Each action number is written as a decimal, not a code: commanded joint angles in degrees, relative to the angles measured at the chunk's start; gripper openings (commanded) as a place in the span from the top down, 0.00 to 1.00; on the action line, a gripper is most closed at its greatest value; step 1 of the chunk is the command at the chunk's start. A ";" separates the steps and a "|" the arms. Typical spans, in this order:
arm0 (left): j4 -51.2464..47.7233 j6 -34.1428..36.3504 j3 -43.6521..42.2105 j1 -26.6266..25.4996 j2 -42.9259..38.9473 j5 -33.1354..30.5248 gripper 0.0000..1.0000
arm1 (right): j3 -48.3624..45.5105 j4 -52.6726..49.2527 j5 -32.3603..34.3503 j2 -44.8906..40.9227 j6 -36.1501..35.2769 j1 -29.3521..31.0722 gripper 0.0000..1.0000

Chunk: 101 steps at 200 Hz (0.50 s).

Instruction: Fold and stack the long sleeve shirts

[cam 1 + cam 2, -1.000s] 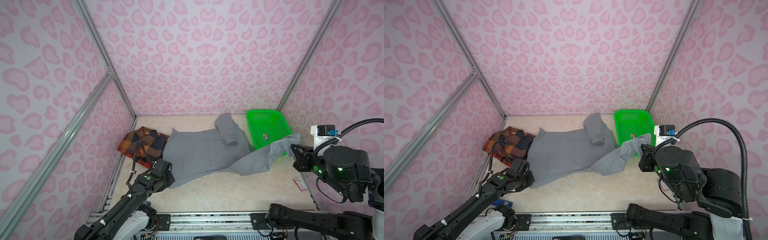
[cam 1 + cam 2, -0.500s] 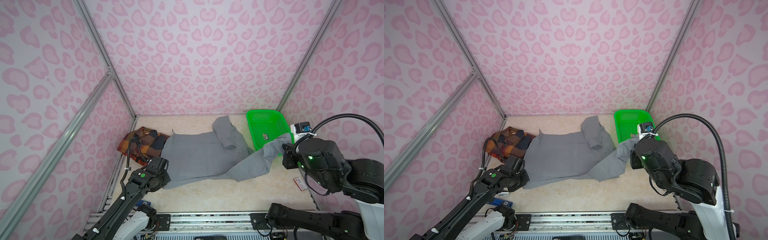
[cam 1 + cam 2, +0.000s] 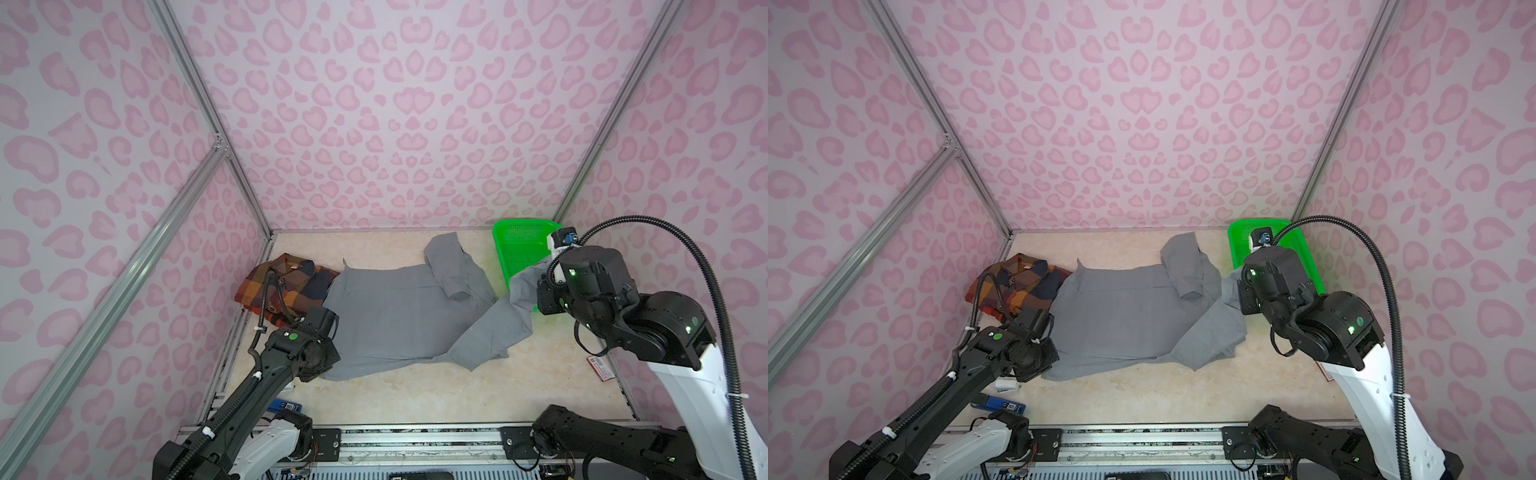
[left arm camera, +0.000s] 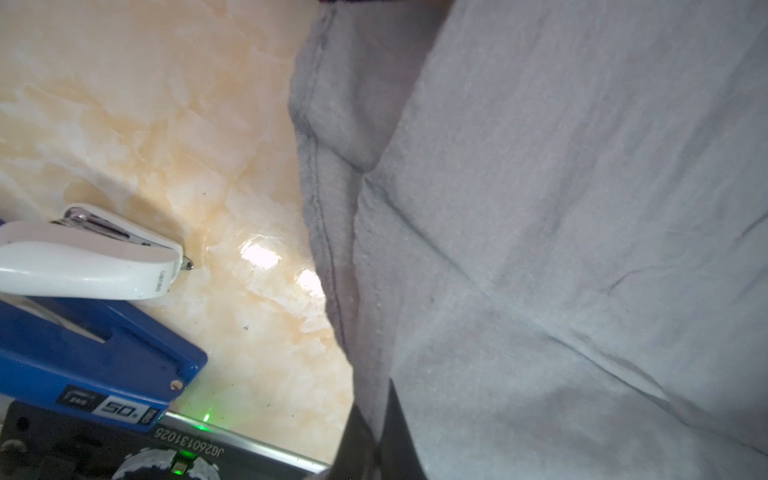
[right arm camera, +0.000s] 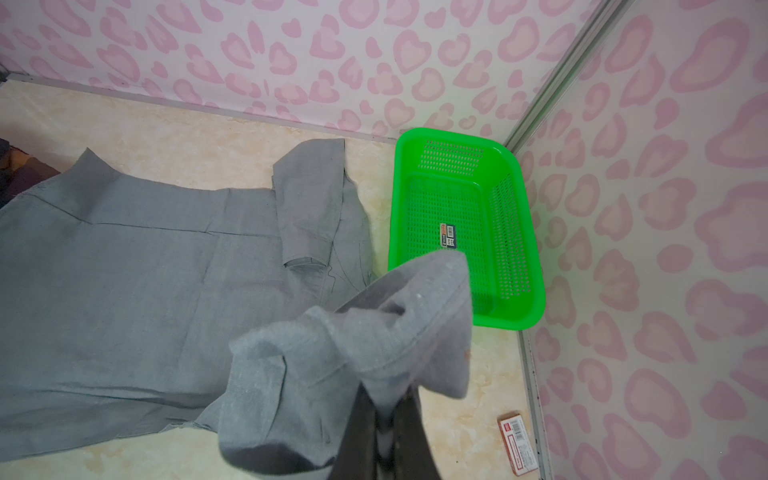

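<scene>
The pale marbled surface [image 3: 415,395] carried everything, and the gray shirt [image 3: 395,316] took up its middle: body spread fairly flat, one arm folded onto the chest toward the back, the other sleeve [image 5: 353,345] lifted off the surface on the right. The plaid shirt [image 3: 286,286] sat bunched in the back left corner, right beside the gray one. The basket [image 3: 500,249] stood in the back right corner, nothing in it but a label. The right end effector [image 5: 384,401] was clamped tight on the raised sleeve's end, just in front of the basket. The left end effector [image 4: 374,419] was pinched narrow on the gray shirt's near left corner. This looked like the sleeve fold, with the stacking not yet begun. To do it well, the left should keep that corner pinned so the body doesn't drag. The right should carry the sleeve across clear of the basket rim, lay it flat over the body and let go only once it rests. A stapler [image 4: 83,257] and a red card [image 5: 519,444] lay off at the edges, well apart from the cloth.
</scene>
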 commanded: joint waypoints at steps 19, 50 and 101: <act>0.63 1.50 0.09 1.67 3.17 -0.19 0.94 | 1.63 6.58 -7.33 3.83 -2.91 -2.37 1.00; 1.24 2.56 0.64 2.17 6.58 0.04 0.91 | 0.53 9.87 -7.64 6.13 -3.18 -4.79 1.00; 0.46 3.78 6.06 4.03 13.44 1.05 0.89 | 0.08 16.03 -5.23 10.89 -3.40 -8.83 1.00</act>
